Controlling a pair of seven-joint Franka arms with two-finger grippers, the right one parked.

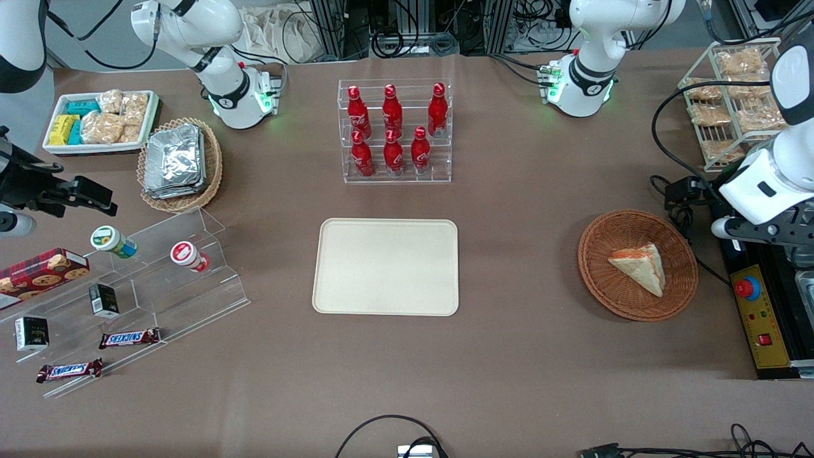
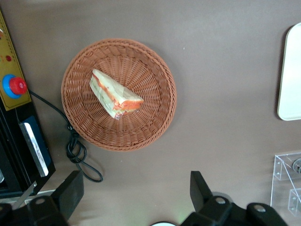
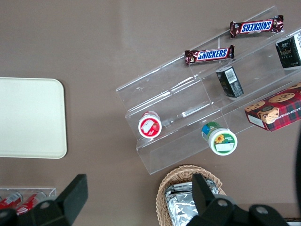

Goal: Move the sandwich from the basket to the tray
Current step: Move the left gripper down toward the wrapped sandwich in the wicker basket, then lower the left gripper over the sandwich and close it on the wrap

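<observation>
The sandwich [image 1: 639,267], a pale bread wedge with an orange-pink filling edge, lies in the round reddish-brown wicker basket [image 1: 594,273] toward the working arm's end of the table. The left wrist view shows the sandwich [image 2: 115,94] in the middle of the basket [image 2: 160,120]. The cream-beige tray [image 1: 385,267] lies flat at the table's middle, with nothing on it; its edge shows in the left wrist view [image 2: 290,75]. My left gripper [image 2: 136,190] is open and holds nothing. It hangs high above the table beside the basket [image 1: 766,232], apart from it.
A clear rack of red bottles [image 1: 394,130] stands farther from the front camera than the tray. A yellow control box with a red button [image 1: 757,312] and a black cable [image 2: 77,150] lie beside the basket. A wire rack of snack packs [image 1: 731,102] stands near the working arm.
</observation>
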